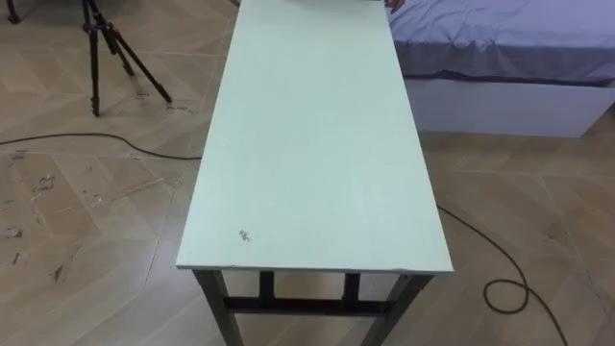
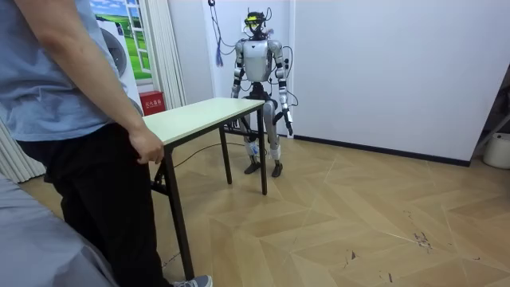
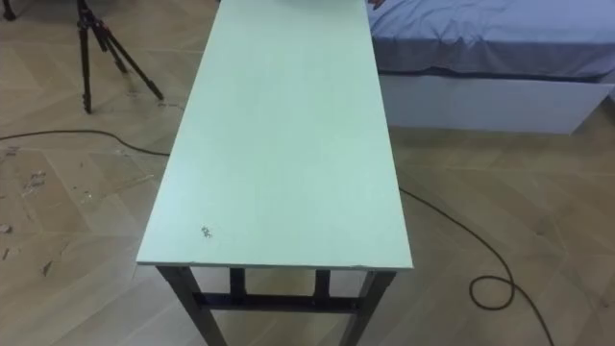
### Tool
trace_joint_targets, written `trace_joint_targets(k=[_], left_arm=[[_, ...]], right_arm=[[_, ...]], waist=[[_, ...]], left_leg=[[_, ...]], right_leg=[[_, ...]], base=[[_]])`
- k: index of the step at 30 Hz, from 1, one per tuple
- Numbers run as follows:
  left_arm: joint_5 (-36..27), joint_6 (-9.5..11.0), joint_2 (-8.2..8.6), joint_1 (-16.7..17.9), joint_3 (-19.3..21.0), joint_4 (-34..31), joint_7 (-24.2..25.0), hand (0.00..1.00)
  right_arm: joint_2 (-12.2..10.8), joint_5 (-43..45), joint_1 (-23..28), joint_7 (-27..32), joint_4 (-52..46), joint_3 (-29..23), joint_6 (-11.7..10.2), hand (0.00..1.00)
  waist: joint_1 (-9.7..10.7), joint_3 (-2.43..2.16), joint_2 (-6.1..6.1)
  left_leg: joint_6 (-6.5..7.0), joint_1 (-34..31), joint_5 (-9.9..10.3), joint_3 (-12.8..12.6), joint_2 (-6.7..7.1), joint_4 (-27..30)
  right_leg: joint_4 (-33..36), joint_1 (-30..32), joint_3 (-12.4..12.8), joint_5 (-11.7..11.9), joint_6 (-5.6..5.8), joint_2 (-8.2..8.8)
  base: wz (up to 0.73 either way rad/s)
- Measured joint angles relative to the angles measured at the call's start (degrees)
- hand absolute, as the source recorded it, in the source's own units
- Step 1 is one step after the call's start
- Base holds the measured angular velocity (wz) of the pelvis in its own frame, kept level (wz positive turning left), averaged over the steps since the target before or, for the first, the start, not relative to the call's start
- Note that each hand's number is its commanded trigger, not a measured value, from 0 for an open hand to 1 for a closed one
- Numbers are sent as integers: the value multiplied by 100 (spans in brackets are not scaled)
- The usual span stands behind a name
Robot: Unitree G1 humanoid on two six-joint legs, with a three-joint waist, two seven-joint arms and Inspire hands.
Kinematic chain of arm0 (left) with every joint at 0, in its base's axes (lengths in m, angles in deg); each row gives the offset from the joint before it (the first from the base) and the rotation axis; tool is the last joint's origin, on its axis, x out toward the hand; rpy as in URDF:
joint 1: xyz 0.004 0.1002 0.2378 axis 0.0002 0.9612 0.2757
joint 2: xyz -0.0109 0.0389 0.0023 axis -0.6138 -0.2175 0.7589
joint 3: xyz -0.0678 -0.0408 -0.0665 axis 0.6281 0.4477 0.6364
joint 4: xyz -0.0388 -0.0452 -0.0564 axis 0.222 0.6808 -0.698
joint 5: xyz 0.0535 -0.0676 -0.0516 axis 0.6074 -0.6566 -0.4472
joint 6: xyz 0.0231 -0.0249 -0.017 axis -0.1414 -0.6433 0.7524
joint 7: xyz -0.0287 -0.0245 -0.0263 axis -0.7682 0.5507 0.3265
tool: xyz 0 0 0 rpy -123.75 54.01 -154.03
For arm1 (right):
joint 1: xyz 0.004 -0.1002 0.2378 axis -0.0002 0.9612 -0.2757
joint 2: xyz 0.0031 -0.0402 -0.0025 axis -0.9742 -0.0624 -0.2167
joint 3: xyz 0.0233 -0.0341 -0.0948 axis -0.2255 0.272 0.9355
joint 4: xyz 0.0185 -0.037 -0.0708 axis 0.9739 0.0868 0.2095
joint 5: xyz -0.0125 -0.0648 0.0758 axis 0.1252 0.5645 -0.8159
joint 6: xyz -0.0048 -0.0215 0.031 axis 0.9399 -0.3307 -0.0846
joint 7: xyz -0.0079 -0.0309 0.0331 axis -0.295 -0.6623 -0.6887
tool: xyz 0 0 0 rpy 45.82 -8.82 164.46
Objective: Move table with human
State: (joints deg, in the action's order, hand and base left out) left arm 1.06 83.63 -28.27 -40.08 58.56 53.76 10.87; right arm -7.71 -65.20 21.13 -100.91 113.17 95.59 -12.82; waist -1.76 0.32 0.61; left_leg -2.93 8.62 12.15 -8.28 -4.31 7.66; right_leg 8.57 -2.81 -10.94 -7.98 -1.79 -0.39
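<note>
Pale-green table [image 1: 317,144] stands with a person's hand [image 2: 146,146] gripping one end.

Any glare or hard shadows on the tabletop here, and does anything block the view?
Left eye view: the table is evenly lit on top, with no glare patch or hard shadow on it. Room view: the person in the foreground covers the room view's left side; shadows on the floor under the table are faint.

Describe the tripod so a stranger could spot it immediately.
Start at the long pale green table standing on the wooden floor. Off its far left corner, seen from the robot's end, stands a black tripod. Its thin splayed legs set it apart from the bed, which lies right of the table.
</note>
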Motion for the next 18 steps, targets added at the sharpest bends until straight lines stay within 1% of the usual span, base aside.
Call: trace_joint_targets(k=[2, 5, 10, 12, 13, 15, 16, 17, 18], left_arm=[[26, 1, 17, -4, 6, -2, -82, 0], [70, 6, 64, -18, 27, -1, -278, 0], [60, 23, 64, -53, 23, 1, -493, 0], [-84, 20, 59, -53, 2, 0, -490, 0], [-260, -5, 70, -76, 1, 0, -474, 0], [-507, -35, 70, -82, 2, 22, -377, 0], [-779, -48, 72, -34, -3, 34, -270, 0], [-1033, -52, 71, -7, -6, 34, -124, 0], [-1173, -58, 72, 9, -13, 38, -42, 0]], right_arm=[[7, -14, -6, 0, 0, 0, -3, 0], [8, -15, -8, -2, 3, -1, -7, 0], [8, -15, -26, -6, 29, 1, -6, 0], [8, -56, -57, -5, 49, 3, 16, 0], [14, -68, -69, -6, 48, 4, 64, 0], [20, -106, -56, -61, 42, 13, 84, 0], [35, -225, -43, -131, 36, 18, 132, 0], [33, -248, -22, -169, 15, 10, 152, 0], [33, -248, -21, -188, 12, 5, 168, 0]], waist=[[-4, -11, -17], [2, -19, -27], [-1, -9, -21], [-6, -4, -16], [-5, -1, -8], [-27, 1, -12], [-30, 8, -1], [-19, 3, -8], [-17, 4, -5]], left_leg=[[0, -1, 0, -48, -2, 0], [0, 7, 0, -54, -2, 0], [0, 18, 0, -55, -3, -1], [0, 5, 0, -61, -2, -3], [0, 7, 0, -92, -2, -4], [0, 10, 0, -93, -2, -4], [0, -4, 0, -92, -1, -4], [0, -18, 0, -87, -1, -4], [0, -25, 0, -87, 0, -3]], right_leg=[[5, -9, 4, 1, 0, 1], [7, -27, -13, 1, 0, 4], [9, -44, -15, 1, 1, 5], [8, -21, -5, 1, 1, 7], [9, -12, 9, 0, 1, 6], [10, -11, 20, 0, 1, 4], [10, -4, 16, 1, 2, 8], [5, -2, -7, 1, 3, 13], [3, -1, -14, 1, 3, 14]], base=[[-3], [0], [0], [0], [-4], [-2], [0], [5], [8]])
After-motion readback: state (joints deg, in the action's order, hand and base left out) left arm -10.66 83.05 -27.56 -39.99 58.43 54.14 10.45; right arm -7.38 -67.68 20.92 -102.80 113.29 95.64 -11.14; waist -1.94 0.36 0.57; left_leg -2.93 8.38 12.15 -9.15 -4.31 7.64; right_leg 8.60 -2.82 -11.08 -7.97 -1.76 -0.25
